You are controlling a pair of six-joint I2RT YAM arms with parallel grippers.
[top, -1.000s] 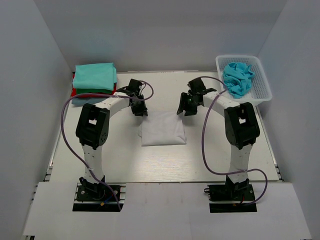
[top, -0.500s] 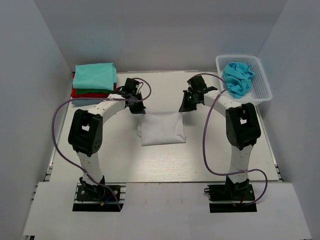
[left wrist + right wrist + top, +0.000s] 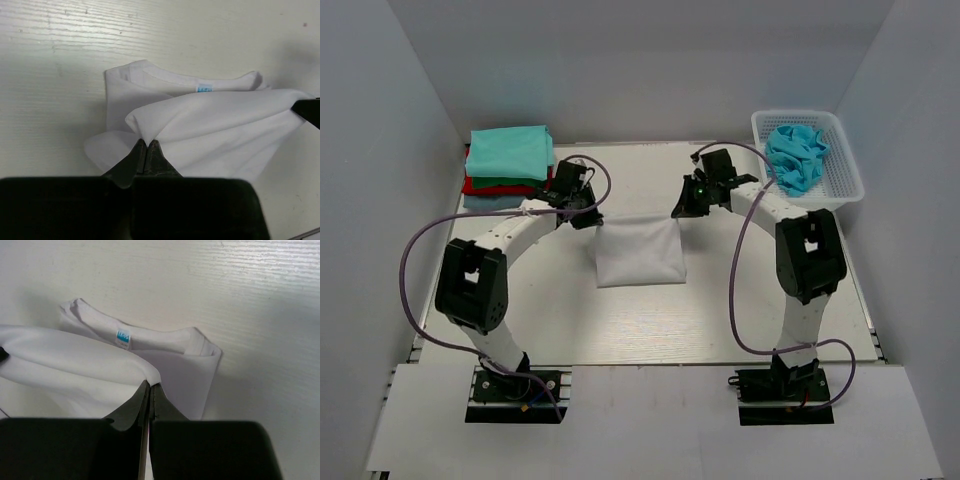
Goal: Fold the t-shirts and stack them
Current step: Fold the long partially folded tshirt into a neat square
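Soft white t-shirt (image 3: 638, 258), smooth rectangular fold, corners pinched by left end effector (image 3: 146, 145), right end effector (image 3: 149, 386).

Left end effector (image 3: 586, 213) and right end effector (image 3: 682, 208) now higher up; white t-shirt (image 3: 638, 256) edge lifted.

arms (image 3: 515, 232): white links, black joints | cables (image 3: 403, 280): purple | left end effector (image 3: 146, 147), right end effector (image 3: 150, 387): black

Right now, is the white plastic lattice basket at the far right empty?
No, a crumpled light blue cloth t-shirt lies inside the basket.
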